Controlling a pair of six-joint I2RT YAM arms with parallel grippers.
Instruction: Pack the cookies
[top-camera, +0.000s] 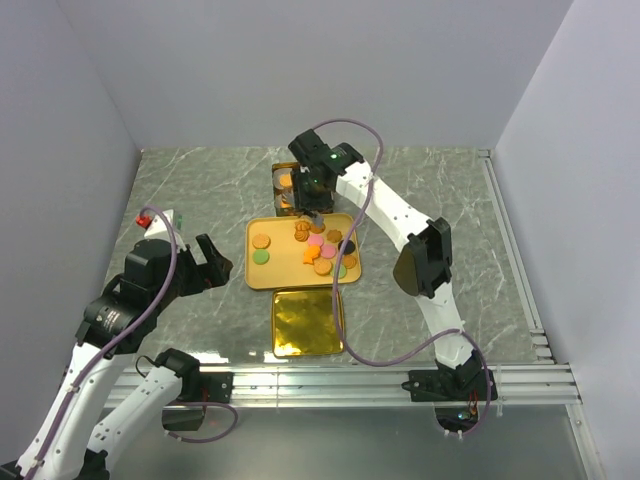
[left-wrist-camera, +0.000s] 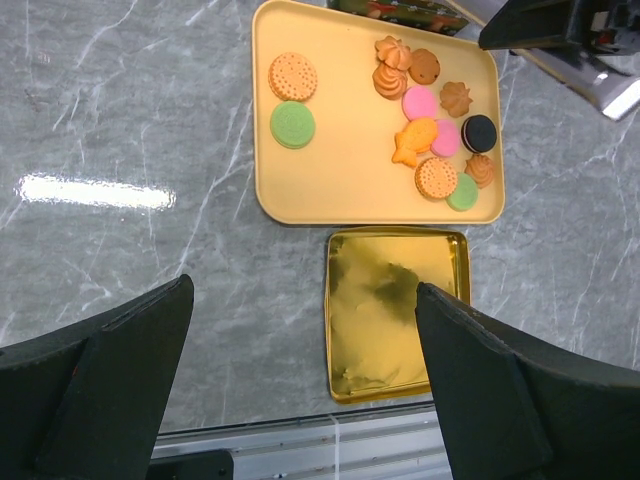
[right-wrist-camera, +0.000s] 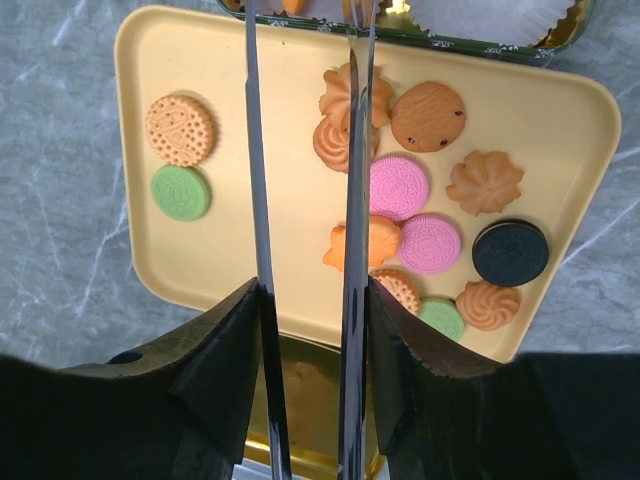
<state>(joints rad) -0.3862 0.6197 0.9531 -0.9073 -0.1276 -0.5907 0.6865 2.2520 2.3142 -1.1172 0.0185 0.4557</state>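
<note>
Several cookies (top-camera: 320, 250) lie on a yellow tray (top-camera: 262, 275): pink, green, black, tan and orange ones. In the right wrist view I see a pink disc (right-wrist-camera: 398, 186), a black one (right-wrist-camera: 510, 252), a green one (right-wrist-camera: 181, 192) and an orange fish (right-wrist-camera: 375, 243). My right gripper (top-camera: 312, 195) (right-wrist-camera: 312, 290) is shut on metal tongs (right-wrist-camera: 255, 150). The blades stand apart and empty, with tips over the tin beyond the tray's far edge. My left gripper (top-camera: 205, 262) (left-wrist-camera: 302, 288) is open and empty, left of the tray.
The tin (right-wrist-camera: 400, 25) behind the tray holds white paper cups (right-wrist-camera: 490, 12) and some orange pieces. A gold lid (top-camera: 308, 322) (left-wrist-camera: 395, 310) lies just in front of the tray. A metal rail runs along the near table edge.
</note>
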